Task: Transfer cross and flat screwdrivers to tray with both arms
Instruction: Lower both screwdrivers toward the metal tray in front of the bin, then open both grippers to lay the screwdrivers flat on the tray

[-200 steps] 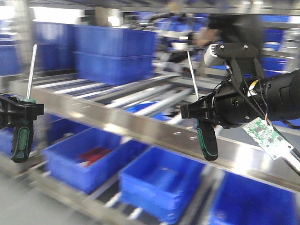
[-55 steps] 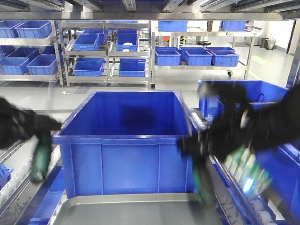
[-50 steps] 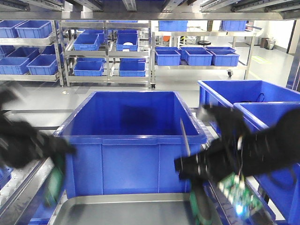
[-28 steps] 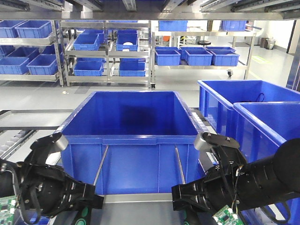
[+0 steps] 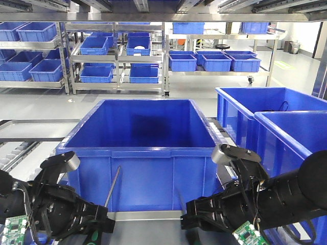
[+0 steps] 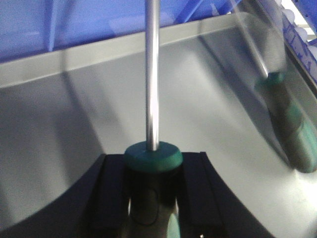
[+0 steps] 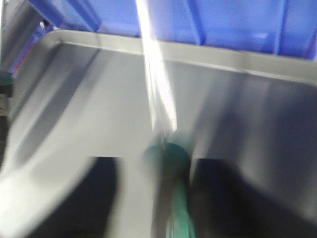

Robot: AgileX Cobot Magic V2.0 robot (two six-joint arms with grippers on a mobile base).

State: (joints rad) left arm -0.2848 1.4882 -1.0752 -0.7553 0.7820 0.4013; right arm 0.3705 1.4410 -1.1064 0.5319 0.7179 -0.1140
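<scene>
- Left screwdriver [image 6: 152, 99] stood upright, green collar clamped between the left gripper [image 6: 151, 183] fingers [image 6: 111, 191], shaft pointing up over the grey tray [image 6: 59, 129].
- Right screwdriver [image 7: 166, 163] sat between the right gripper [image 7: 153, 198] fingers [image 7: 213, 193], blurred; grip contact unclear, cannot tell if released.
- Same right screwdriver looked tilted low over the tray in left wrist view.
- Both arms hung low over the tray, left arm [image 5: 48, 204], right arm [image 5: 260, 201].
- Big blue bin [image 5: 140, 153] stood just behind the tray.

Big blue bin [image 5: 140, 153] blocks behind tray [image 6: 74, 124]; tray floor open.
</scene>
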